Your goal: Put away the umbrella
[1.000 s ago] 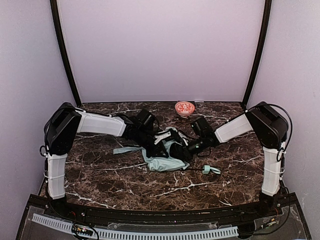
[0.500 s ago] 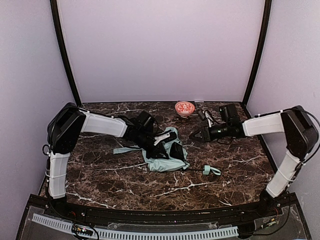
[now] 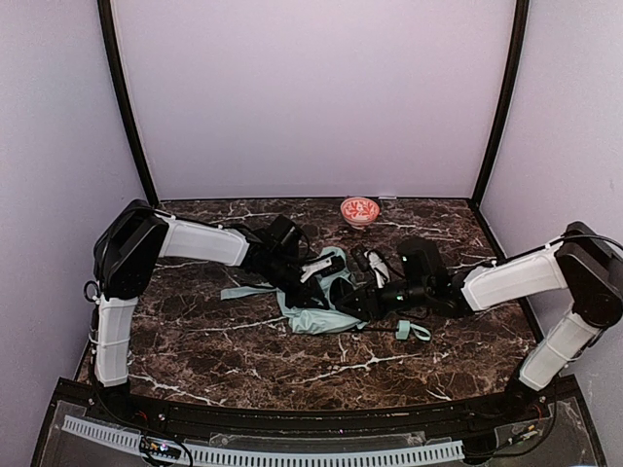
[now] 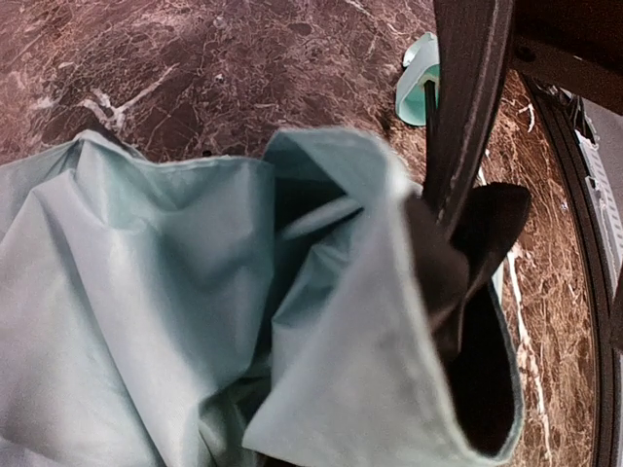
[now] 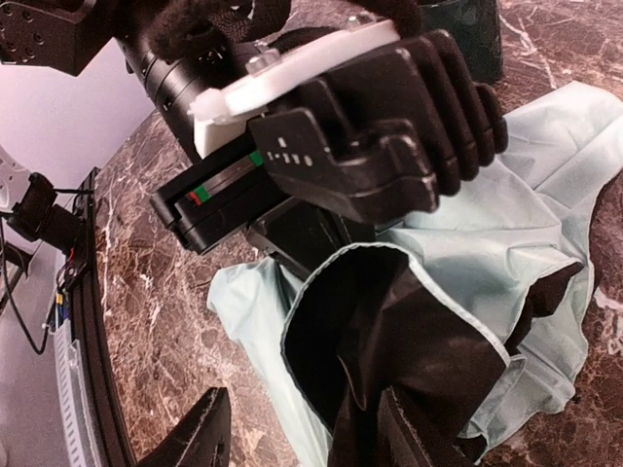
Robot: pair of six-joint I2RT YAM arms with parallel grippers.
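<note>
The umbrella [image 3: 316,317] lies crumpled mid-table, pale mint fabric with black lining. Its thin shaft [image 3: 375,329] runs right to the mint handle and strap [image 3: 412,331]. My left gripper [image 3: 313,284] sits on the fabric from the left, shut on the umbrella. Bunched cloth [image 4: 195,292] fills the left wrist view and hides its fingers, with the shaft [image 4: 467,117] and handle [image 4: 419,78] beyond. My right gripper [image 3: 364,298] is at the umbrella's right side, open. In its wrist view a fold of black lining [image 5: 389,341] hangs between its fingertips [image 5: 190,438].
A small red bowl [image 3: 359,209] stands at the back of the marble table [image 3: 243,360]. The left gripper's black body [image 5: 370,126] looms close over the fabric in the right wrist view.
My right gripper moved away from the umbrella, swung out to the back right, then came back to the umbrella's right side with its jaws part open. The left arm has barely moved.
</note>
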